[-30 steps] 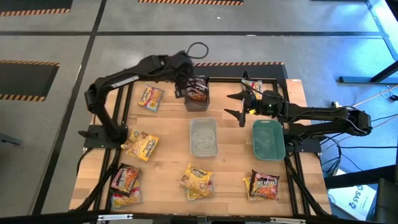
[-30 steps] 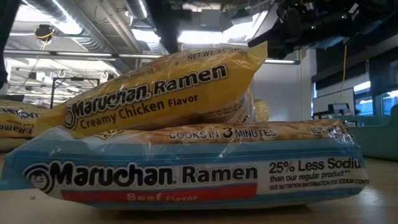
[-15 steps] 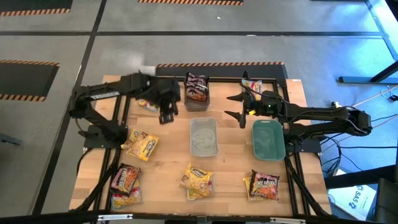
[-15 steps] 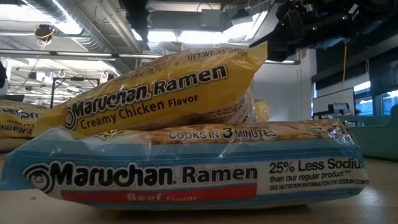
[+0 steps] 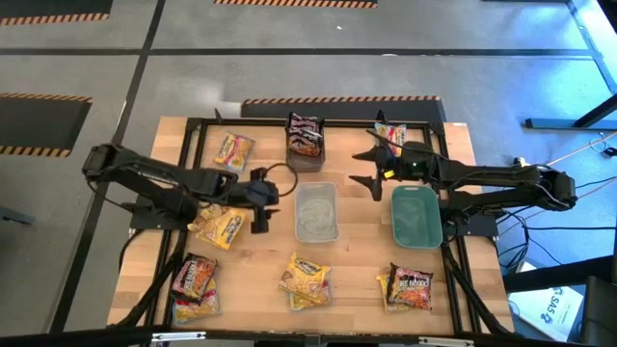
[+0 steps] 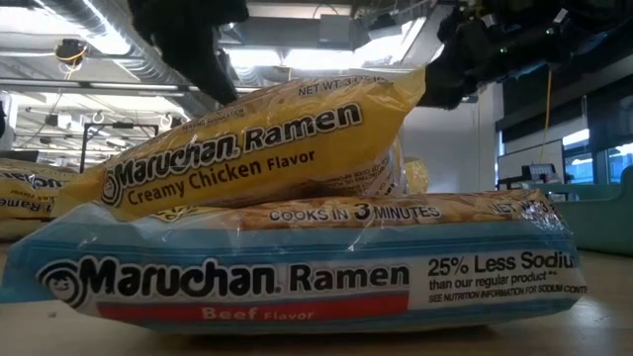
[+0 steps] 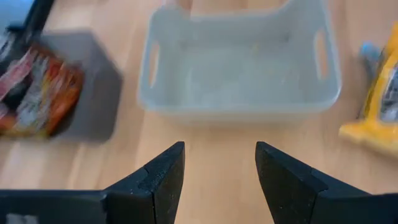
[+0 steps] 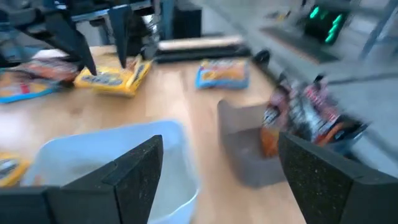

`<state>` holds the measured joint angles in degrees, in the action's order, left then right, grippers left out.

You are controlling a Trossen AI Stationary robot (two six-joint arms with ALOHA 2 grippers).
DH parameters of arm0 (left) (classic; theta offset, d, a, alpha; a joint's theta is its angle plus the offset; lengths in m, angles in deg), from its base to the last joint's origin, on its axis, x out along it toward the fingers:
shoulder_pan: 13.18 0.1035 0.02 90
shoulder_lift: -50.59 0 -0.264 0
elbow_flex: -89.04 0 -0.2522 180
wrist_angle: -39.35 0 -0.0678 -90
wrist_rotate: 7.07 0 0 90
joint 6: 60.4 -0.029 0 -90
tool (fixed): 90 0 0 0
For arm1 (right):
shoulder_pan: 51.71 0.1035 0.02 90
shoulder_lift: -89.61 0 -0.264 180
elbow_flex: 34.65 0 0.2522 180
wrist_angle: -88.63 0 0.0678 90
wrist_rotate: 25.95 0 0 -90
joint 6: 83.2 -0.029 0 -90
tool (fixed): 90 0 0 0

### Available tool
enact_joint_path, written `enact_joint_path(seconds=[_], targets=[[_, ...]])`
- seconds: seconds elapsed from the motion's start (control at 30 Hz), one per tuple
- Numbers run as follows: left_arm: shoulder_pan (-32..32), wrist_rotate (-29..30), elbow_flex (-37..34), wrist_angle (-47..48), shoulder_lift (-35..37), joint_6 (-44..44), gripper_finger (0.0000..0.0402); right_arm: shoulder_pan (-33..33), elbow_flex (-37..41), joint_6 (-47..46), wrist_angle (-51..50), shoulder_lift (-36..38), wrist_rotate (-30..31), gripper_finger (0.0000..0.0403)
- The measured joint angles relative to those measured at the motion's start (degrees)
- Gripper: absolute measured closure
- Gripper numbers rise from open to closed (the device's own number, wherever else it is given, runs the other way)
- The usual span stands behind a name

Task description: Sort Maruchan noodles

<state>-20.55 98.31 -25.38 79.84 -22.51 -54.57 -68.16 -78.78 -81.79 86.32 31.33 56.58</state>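
Packets (image 5: 222, 226) scattered across wooden table (image 5: 357, 260), ceiling ducts (image 6: 129, 30) beyond.

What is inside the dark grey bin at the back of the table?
A dark brown-red noodle packet stands in the dark grey bin, sticking out over its rim. Whether another packet lies underneath is hidden.

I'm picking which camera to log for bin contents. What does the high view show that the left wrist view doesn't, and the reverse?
Only the high view shows the teal bin, the right gripper open beside it, and the packets along the table's near edge, apart from the yellow pair. Only the left wrist view shows the gap between the open left gripper fingers up close. Both show the clear bin empty and a dark packet in the dark grey bin.
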Motion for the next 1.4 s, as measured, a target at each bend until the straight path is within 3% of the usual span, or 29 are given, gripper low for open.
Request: enact_joint_path(seconds=[0.13, 0.27, 0.63, 0.8, 0.9, 1.07, 1.23, 1.4], targets=[[-0.4, 0.0, -4.4, -6.0, 0.0, 0.0, 0.0211, 2.4, -2.6, -6.6, -7.5, 0.0, -7.9, 0.0102], [-0.4, 0.0, -5.5, -9.4, 0.0, 0.1, 0.0211, 11.3, -4.1, -13.5, -12.0, 0.0, -8.8, 0.0102], [-7.6, 0.0, -5.5, -18.3, -1.4, 1.7, 0.0211, 37.9, -11.9, -33.5, -23.7, -1.5, 8.1, 0.0102], [-11.8, 0.1, -5.5, -23.8, -4.3, 3.0, 0.0211, 49.2, -18.6, -39.6, -27.3, -7.0, 15.3, 0.0102], [-13.3, 0.4, -5.5, -26.2, -6.0, 4.5, 0.0211, 54.1, -24.3, -44.7, -34.2, -11.8, 17.4, 0.0102], [-15.3, 0.4, -5.5, -27.7, -7.7, 7.4, 0.0211, 60.9, -32.0, -60.7, -48.9, -19.9, 12.9, 0.0102], [-16.2, 0.6, -5.5, -27.8, -7.9, 8.7, 0.0211, 65.8, -33.5, -77.4, -58.2, -23.7, 7.1, 0.0102], [-16.8, 0.6, -5.5, -27.7, -7.9, 10.0, 0.0211, 68.2, -33.1, -87.7, -66.1, -24.1, 8.0, 0.0102]])
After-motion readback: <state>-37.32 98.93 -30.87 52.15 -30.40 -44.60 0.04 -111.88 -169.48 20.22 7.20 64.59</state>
